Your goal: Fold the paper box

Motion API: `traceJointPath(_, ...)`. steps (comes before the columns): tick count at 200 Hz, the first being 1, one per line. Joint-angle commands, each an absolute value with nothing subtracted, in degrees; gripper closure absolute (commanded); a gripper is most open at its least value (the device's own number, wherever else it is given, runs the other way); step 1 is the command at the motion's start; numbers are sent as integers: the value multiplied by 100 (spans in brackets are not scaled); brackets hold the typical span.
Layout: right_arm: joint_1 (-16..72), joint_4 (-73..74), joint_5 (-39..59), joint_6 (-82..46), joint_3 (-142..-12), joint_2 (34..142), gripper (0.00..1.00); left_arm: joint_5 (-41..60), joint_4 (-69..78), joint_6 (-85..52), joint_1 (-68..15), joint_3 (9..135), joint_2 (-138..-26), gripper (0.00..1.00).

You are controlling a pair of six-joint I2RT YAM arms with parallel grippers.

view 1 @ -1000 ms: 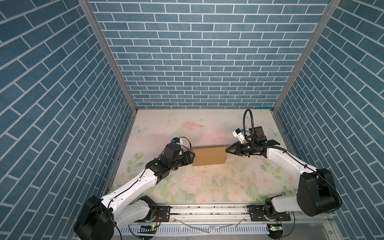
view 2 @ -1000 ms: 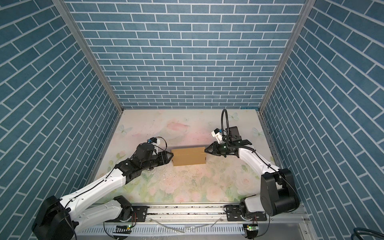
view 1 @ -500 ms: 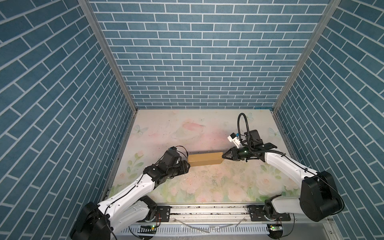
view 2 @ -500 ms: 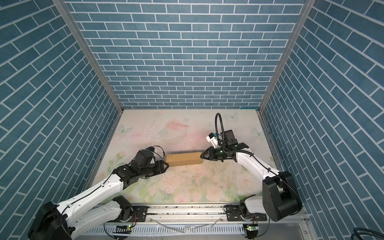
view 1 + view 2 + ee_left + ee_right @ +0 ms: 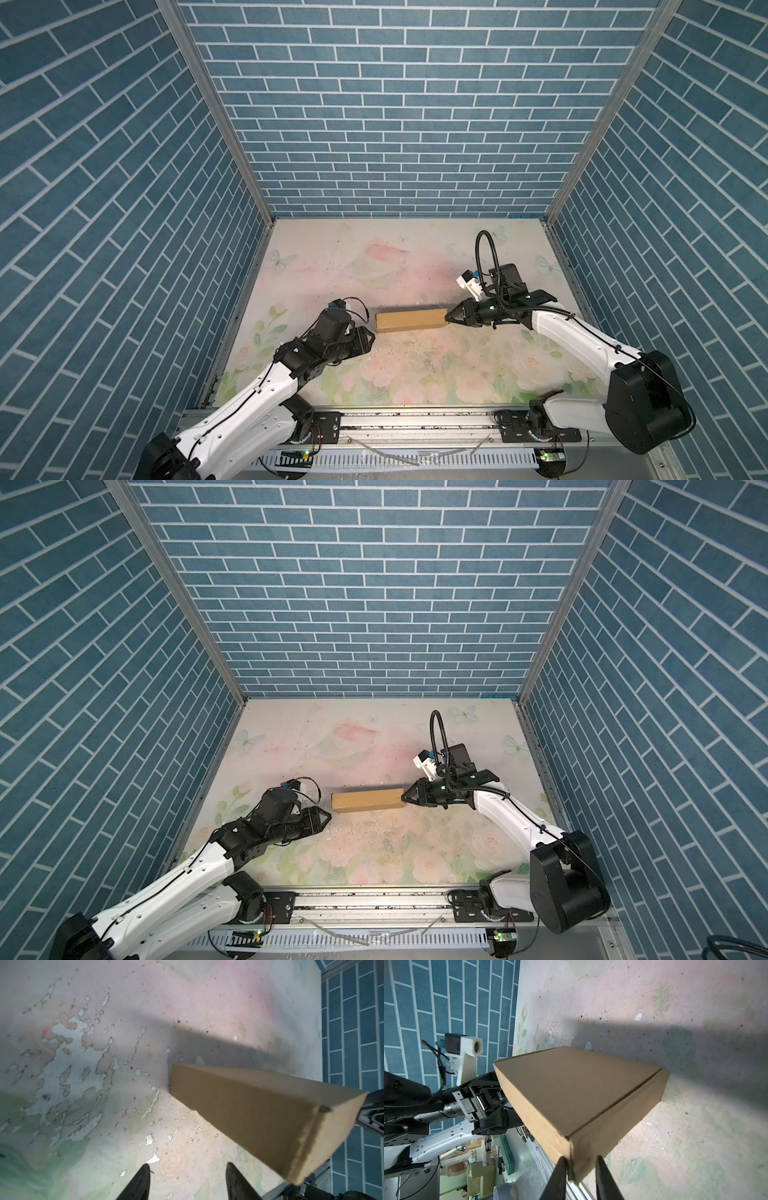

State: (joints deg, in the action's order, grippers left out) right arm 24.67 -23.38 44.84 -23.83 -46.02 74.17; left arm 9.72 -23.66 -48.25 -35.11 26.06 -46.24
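The paper box is a closed brown cardboard box in the middle of the floral table, seen as a narrow strip in both top views. My right gripper is at its right end. In the right wrist view its fingers bracket the near corner of the box, and the gripper is part open around that corner. My left gripper hangs open just off the box's left end, toward the front, holding nothing. The box lies beside it, apart.
Blue brick walls close in the back and both sides. A metal rail with both arm bases runs along the front edge. The table mat is worn, with white flaked patches. The left arm shows behind the box's far end.
The box, held up with its broad face showing a second ago, now shows mostly its narrow side. My left gripper let go of its left end and drew back toward the front left. The right jaws widened slightly.
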Motion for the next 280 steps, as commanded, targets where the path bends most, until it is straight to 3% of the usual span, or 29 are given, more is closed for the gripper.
traceJointPath(1,2487,-2589,4019,-2512,-4355,7436,75,801,-2635,-4868,-3515,2555,-4481,41)
traceJointPath(189,2609,-2945,3889,-2481,-4625,7329,68,729,-2713,-4961,-3513,2536,-4676,41)
traceJointPath(229,2610,-2889,3763,-2383,-4968,7742,61,712,-2958,-5073,-3516,2516,-4541,41)
traceJointPath(280,2609,-2959,3647,-2114,-5526,8512,60,921,-2317,-5493,-3612,2157,-4519,41)
